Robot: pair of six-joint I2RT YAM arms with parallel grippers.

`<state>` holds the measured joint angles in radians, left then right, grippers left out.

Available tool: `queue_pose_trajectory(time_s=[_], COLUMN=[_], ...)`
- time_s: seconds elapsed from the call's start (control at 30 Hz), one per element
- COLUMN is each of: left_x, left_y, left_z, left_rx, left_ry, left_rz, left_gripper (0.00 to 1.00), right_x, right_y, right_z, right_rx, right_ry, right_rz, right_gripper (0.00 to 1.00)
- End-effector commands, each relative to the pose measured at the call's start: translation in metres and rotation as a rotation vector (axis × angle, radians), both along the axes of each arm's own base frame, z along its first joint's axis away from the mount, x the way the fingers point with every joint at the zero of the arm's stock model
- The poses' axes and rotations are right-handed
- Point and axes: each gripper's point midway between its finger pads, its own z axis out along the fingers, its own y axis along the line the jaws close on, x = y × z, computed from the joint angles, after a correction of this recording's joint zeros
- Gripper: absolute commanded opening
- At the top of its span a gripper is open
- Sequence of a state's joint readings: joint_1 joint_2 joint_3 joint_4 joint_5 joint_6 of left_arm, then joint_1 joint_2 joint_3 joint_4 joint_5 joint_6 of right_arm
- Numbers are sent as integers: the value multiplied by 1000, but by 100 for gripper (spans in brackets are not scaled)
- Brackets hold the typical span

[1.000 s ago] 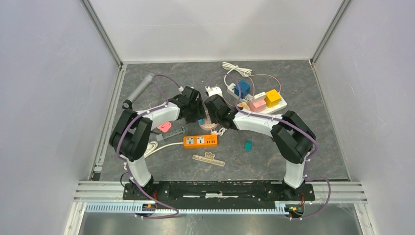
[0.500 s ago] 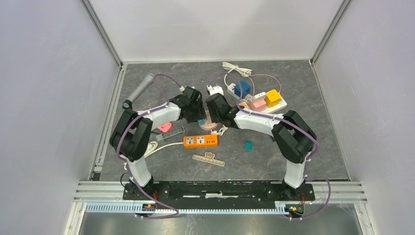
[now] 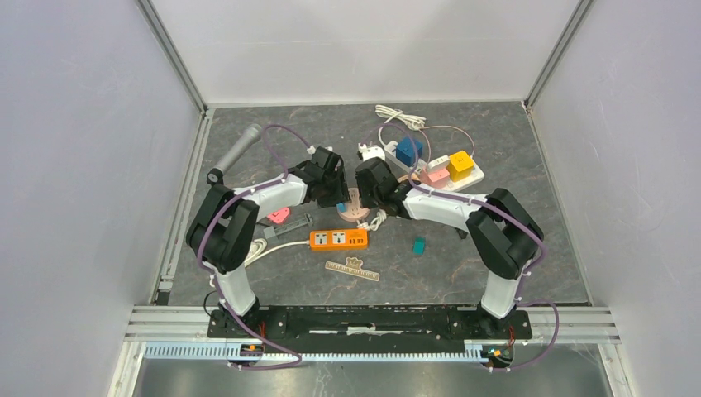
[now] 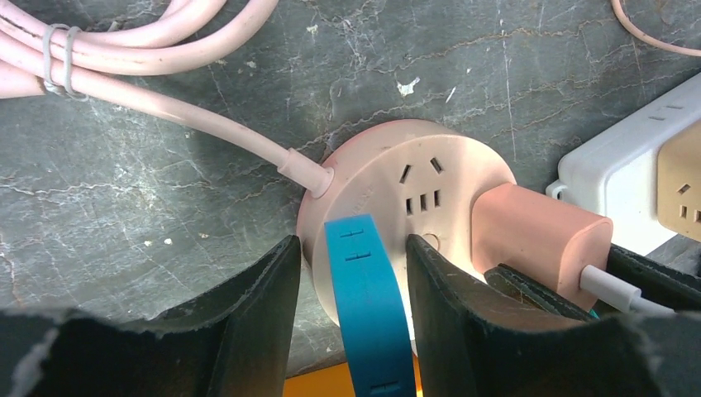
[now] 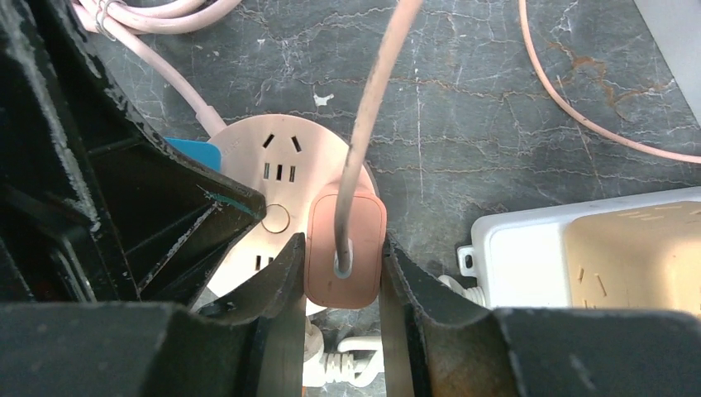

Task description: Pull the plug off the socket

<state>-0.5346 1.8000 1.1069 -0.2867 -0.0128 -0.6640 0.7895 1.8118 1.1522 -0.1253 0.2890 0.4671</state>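
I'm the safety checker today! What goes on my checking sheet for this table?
Surface: dark marbled table.
Job's things: pink plug seated in round pink socket; blue plug at its edge.
Clutter: orange power strip, ruler, white power strip.
Grippers: right gripper shut on pink plug; left gripper open around blue plug.
Cables: pink cord leaves socket; plug's cord rises toward camera.
Surroundings: plain white walls.

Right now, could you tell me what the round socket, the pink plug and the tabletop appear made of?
Round socket: likely matte moulded plastic, smooth pink shell. Pink plug: same-looking matte plastic, rounded edges. Tabletop: dark veined surface, stone-like, possibly printed laminate.
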Motion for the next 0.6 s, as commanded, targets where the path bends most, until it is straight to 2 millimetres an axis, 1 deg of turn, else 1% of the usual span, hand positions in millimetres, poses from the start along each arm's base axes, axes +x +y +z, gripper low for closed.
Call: queue_pose_trajectory(time_s=[0.0, 0.07, 0.13, 0.23, 0.3, 0.33, 0.37, 0.4, 0.5, 0.57], left_x=[-34, -34, -34, -35, -35, -35, -35, -36, -36, -36], left_y=[46, 46, 46, 48, 49, 49, 50, 50, 51, 52], left_z=[-49, -49, -50, -50, -52, -52, -53, -53, -54, -53], left_rx=[215, 217, 221, 228, 232, 235, 237, 240, 243, 245], left_ry=[141, 142, 143, 144, 147, 147, 148, 150, 149, 149], left_rz=[-6, -7, -7, -6, -5, -7, -6, -4, -5, -5], left_gripper=[56, 56, 56, 55, 55, 54, 54, 54, 54, 54], right_x=[4, 3, 4, 4, 5, 4, 4, 7, 5, 3], right_y=[26, 27, 27, 30, 37, 40, 39, 38, 34, 27], right_z=[42, 36, 39, 60, 75, 78, 79, 79, 55, 46], right_rx=[46, -2, -5, 50, 175, 232, 249, 232, 140, 108], right_ry=[-109, -114, -122, -142, -130, -116, -113, -122, -94, -86], right_rz=[28, 25, 24, 44, 82, 94, 96, 87, 68, 49], right_gripper=[0, 0, 0, 0, 0, 0, 0, 0, 0, 0])
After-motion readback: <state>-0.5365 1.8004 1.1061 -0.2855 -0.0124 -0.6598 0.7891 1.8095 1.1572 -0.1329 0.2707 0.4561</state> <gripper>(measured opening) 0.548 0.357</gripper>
